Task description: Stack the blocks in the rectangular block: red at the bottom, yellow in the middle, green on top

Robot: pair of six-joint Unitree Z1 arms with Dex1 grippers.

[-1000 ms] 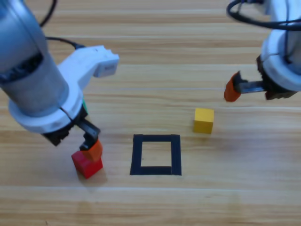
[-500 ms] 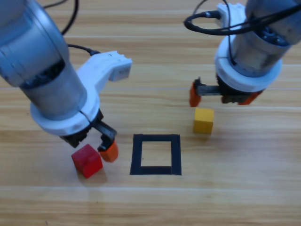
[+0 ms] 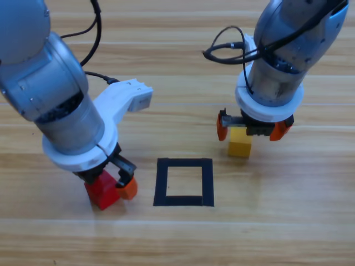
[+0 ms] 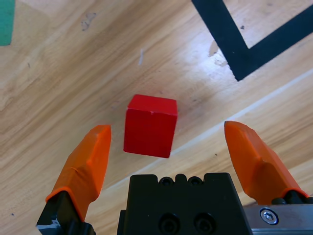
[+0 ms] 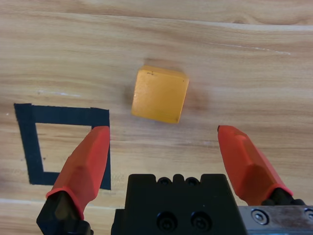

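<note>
Left tool: jaws spread wide, poised over the red cube, which sat between them without touching either.
Right tool: jaws also wide apart, straddling the yellow cube from above, no contact.
Red cube: on the table, left of the black tape square.
Yellow cube: up and to the right of the square, outside it.
Green cube: only an edge showed, in a corner of the left wrist view.

Bright even light, soft shadows under both arms, sharp focus, faint sheen on table
</note>
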